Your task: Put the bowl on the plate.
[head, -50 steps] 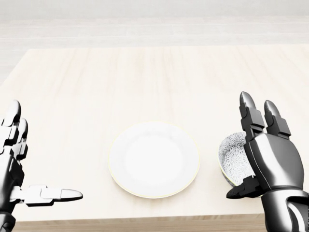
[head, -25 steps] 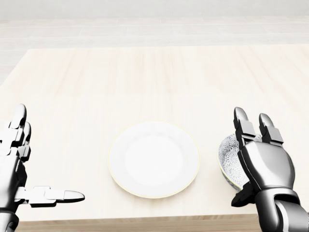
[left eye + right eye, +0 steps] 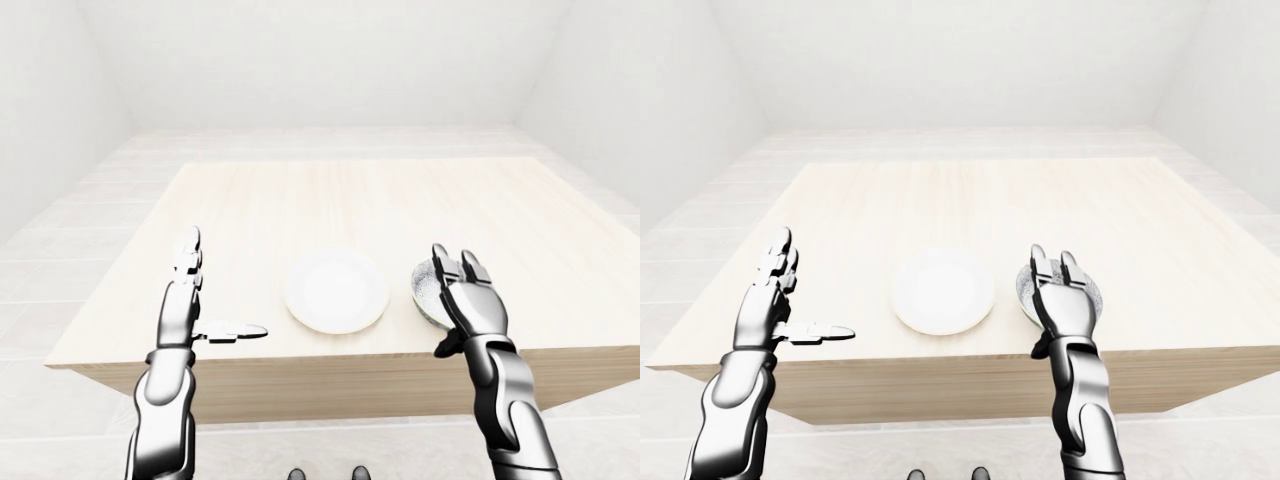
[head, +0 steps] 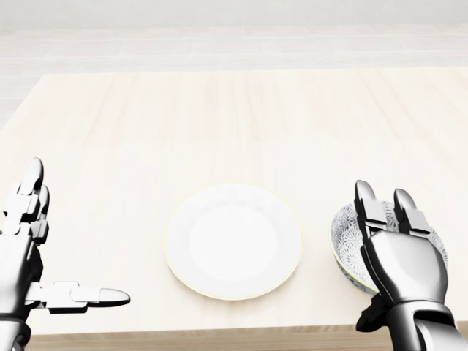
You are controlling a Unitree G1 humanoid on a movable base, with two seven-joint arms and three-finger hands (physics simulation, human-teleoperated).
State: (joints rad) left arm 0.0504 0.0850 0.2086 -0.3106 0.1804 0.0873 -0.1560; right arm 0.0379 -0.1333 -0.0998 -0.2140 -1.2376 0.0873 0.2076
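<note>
Both open, upright: right robot hand (image 4: 402,259) maybe touching bowl (image 4: 345,235); left robot hand (image 4: 18,257) apart.

Left hand (image 4: 20,265) spread open, low left of head view; right hand (image 4: 402,259) open, low right.

— Any writing, label, brand or number to read here?
— None in any view; the plate (image 4: 232,241) is plain white; the table (image 4: 219,117) shows only pale wood grain.
— And the bowl (image 4: 346,235)?
— A fine grey floral pattern inside, no letters; the right hand (image 4: 406,259) hides part of it, so that part cannot be told.
— Marks on the hands?
— The left hand (image 4: 16,265) and the right are bare silver and black; nothing legible.
</note>
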